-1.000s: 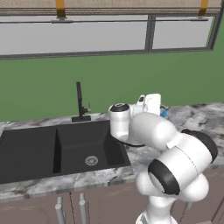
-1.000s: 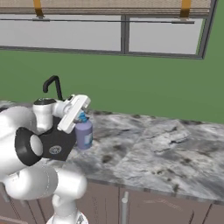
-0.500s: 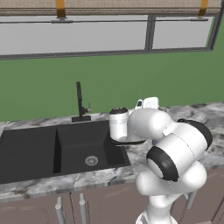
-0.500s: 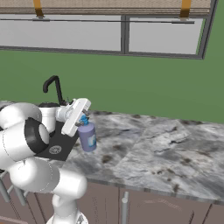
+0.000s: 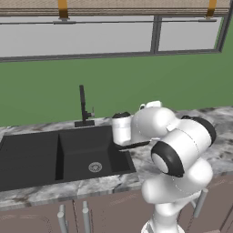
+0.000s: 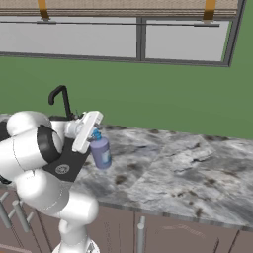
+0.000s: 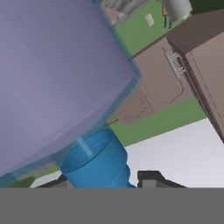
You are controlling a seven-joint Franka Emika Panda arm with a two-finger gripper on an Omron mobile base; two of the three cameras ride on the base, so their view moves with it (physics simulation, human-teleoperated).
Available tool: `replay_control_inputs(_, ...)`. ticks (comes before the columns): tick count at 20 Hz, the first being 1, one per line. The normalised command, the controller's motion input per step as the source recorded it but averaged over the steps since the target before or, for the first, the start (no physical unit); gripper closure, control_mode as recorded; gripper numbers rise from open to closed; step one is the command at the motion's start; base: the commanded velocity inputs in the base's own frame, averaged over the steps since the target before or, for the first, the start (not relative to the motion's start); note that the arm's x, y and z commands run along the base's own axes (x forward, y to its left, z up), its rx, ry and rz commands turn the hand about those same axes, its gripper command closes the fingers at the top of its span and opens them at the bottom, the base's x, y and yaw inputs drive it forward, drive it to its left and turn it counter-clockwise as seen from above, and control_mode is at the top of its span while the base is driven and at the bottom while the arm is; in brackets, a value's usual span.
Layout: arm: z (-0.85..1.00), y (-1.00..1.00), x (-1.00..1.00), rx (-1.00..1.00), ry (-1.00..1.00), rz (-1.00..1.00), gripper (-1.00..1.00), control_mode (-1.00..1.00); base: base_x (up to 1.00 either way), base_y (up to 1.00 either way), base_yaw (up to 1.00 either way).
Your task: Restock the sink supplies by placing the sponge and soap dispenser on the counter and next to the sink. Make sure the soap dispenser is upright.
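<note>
End effector (image 6: 94,134) is clamped on the soap dispenser (image 6: 101,152) at its blue pump neck — jaws well apart with the neck between them, bottle hanging below the hand. In the hand view the lavender body (image 7: 57,78) crowds the lens, with the blue pump (image 7: 96,164) right at the finger tips, so the grip is high on the bottle.

Change over the last second: the arm has swung the bottle a little away from the robot's body and out over the worktop (image 6: 178,168). In the right base view the dispenser is still right beside the wrist, just off the right-hand edge of the sink (image 5: 54,154), only slightly further right than a second ago. It looks roughly upright with a slight lean. Whether the base is touching the stone or hovering just above it — can't tell from here. In the left base view the arm blocks the bottle.

Read on the task: the bottle is already in the right zone, beside the basin and near the faucet (image 5: 83,105). Judgement — this is the lowering phase; what's left is to set the base flat, square up the lean, then release. Risk: with such a high grip, the bottle may tip on release if it's still leaning.
</note>
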Motion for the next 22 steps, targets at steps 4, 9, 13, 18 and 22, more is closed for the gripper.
replay_control_inputs(4,-0.09,0.07,0.20,0.04,0.00,0.10,1.00,-1.00,0.00,0.00,0.00)
replay_control_inputs(9,-0.11,0.08,0.25,0.01,0.00,0.07,1.00,-1.00,0.00,0.00,0.00)
replay_control_inputs(13,-0.02,0.04,0.24,0.00,0.00,0.06,1.00,-1.00,0.00,0.00,0.00)
replay_control_inputs(18,-0.13,0.07,0.24,0.00,0.00,0.06,1.00,-1.00,0.00,0.00,0.00)
replay_control_inputs(22,-0.21,0.12,0.16,0.00,0.00,0.06,1.00,-1.00,0.00,0.00,0.00)
